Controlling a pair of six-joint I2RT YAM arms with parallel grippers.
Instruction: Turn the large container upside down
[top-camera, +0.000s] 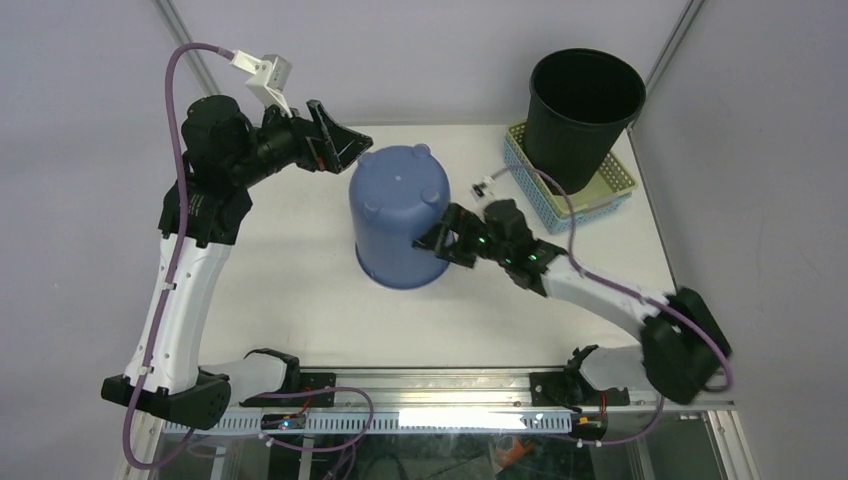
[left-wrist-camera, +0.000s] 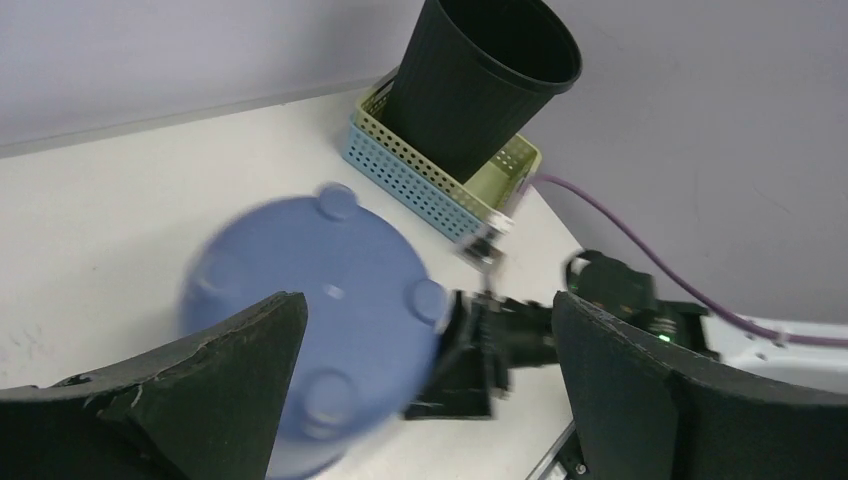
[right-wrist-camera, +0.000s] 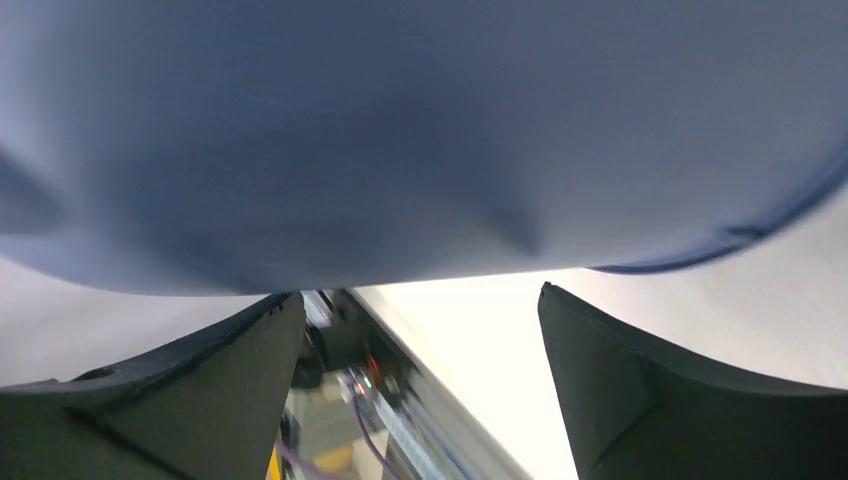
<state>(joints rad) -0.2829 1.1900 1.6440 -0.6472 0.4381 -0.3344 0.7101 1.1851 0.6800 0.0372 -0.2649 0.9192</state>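
Left tool (top-camera: 348, 150) spread wide, holding nothing, just beside upturned blue container (top-camera: 398, 215), right tool (top-camera: 440, 235) wide open at its side

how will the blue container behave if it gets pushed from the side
The blue container would probably slide rather than tip, since it stands mouth-down on its broad rim on the table. It looks like smooth moulded plastic, so it is likely stiff, light for its size and slippery. On its side it would probably roll, being round.
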